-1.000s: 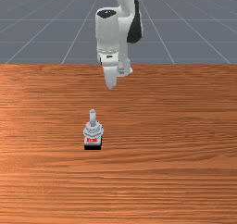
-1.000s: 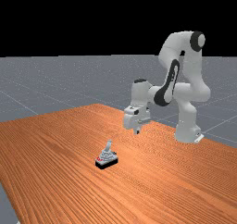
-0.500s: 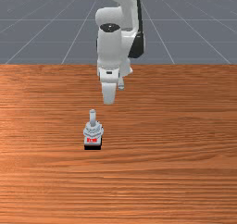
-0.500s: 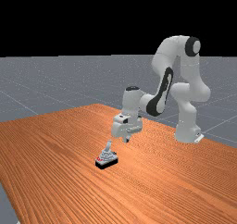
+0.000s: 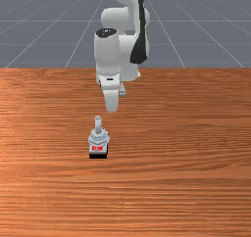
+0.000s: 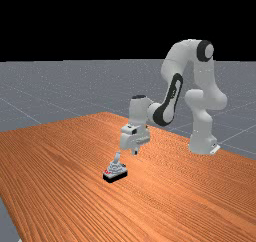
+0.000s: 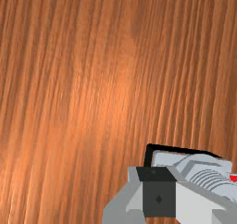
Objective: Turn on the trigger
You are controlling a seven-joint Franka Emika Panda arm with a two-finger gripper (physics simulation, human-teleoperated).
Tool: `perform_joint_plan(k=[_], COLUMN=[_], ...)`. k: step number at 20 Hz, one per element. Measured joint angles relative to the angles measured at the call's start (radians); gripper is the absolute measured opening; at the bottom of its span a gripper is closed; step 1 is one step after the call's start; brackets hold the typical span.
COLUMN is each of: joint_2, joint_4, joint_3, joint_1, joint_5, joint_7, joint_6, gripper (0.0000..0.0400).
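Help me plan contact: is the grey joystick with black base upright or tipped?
Upright: the black base lies flat, the grey stick points up.

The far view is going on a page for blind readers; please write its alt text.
A white and grey robot arm reaches from the far view's right, its gripper apart from a small grey joystick with a black base and red marking, on an orange-brown wooden table.
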State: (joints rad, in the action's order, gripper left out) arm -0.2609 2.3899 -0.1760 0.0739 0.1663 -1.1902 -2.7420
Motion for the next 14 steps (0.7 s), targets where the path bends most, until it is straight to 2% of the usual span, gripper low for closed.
perform_joint_plan(k=[3,4,5,6,7,8,9,10,11,12,14], joint_2=[-0.003,-0.006,-0.007,-0.009,-0.011,-0.008,-0.014,-0.015,-0.029,-0.043,-0.091], joint_4=[-0.004,0.0,-0.006,-0.005,-0.012,0.002,-0.017,-0.016,-0.049,-0.067,-0.147], joint_3=[-0.009,-0.071,-0.04,-0.067,-0.046,-0.022,-0.043,-0.055,-0.047,-0.028,-0.019], joint_1=[-0.009,0.045,0.009,0.024,-0.005,-0.035,-0.025,-0.02,-0.03,-0.047,-0.052], joint_5=[0.005,-0.074,-0.003,-0.057,0.0,0.031,0.008,-0.017,-0.004,0.012,0.015], joint_7=[0.007,0.15,0.108,0.119,0.092,0.02,0.056,0.057,0.046,-0.004,-0.011], joint_6=[0.001,-0.012,-0.002,-0.01,0.0,-0.042,0.0,-0.005,0.044,0.024,0.057], gripper=[0.0,0.0,0.0,0.0,0.0,0.0,0.0,0.0,0.0,0.0,0.0])
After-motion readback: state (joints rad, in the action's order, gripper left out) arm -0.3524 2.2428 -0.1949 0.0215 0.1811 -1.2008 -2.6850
